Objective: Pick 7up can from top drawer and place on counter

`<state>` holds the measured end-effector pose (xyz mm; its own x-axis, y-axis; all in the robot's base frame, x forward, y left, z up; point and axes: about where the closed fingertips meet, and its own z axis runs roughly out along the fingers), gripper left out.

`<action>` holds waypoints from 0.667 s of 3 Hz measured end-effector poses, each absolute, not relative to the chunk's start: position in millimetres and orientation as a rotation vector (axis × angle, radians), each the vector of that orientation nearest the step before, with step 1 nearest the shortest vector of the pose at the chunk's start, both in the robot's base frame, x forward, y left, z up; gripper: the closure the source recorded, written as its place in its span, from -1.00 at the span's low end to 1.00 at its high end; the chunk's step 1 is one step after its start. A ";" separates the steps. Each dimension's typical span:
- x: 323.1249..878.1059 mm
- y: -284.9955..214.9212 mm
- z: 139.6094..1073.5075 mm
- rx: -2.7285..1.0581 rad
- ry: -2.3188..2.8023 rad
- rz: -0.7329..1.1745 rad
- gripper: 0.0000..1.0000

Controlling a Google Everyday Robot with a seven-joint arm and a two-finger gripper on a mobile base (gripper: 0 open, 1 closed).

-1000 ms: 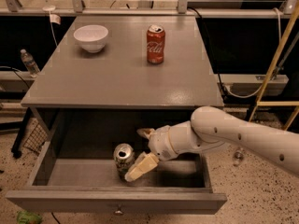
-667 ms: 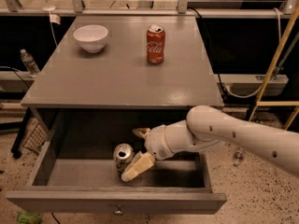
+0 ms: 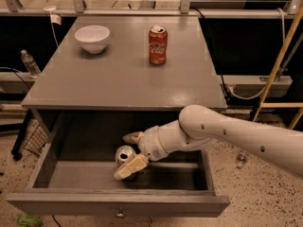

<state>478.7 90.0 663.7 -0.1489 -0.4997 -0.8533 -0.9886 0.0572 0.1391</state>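
In the open top drawer [image 3: 71,203], at about 7 o'clock from the middle of your camera view, the gripper [image 3: 122,156] sits low over the drawer floor. Its jaws are spread wide, with one tan finger [image 3: 133,137] at the 12 o'clock side of the 7up can [image 3: 124,153] and the other at its 6 o'clock side, crossing the can's lower front. You cannot tell from here whether either finger actually presses on the can.

The can stands upright on the drawer floor, its shiny top facing you, a little left of the drawer's middle. The white arm [image 3: 232,135] comes in from 4 o'clock, passing under the front edge of the counter [image 3: 123,82] and over the drawer's right half. The drawer is pulled well out, and its small round knob [image 3: 120,215] shows at 6 o'clock on the front panel.

Up on the counter, a red Coca-Cola can [image 3: 157,45] stands upright at about 12 o'clock. A white bowl [image 3: 92,38] sits at 11 o'clock, well apart from it. A water bottle [image 3: 29,63] stands off the counter at 9 o'clock.
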 end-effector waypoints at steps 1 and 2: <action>480.2 95.7 659.9 -1.503 1.716 1.034 -0.16; 480.4 92.2 659.6 -1.483 1.719 1.045 0.30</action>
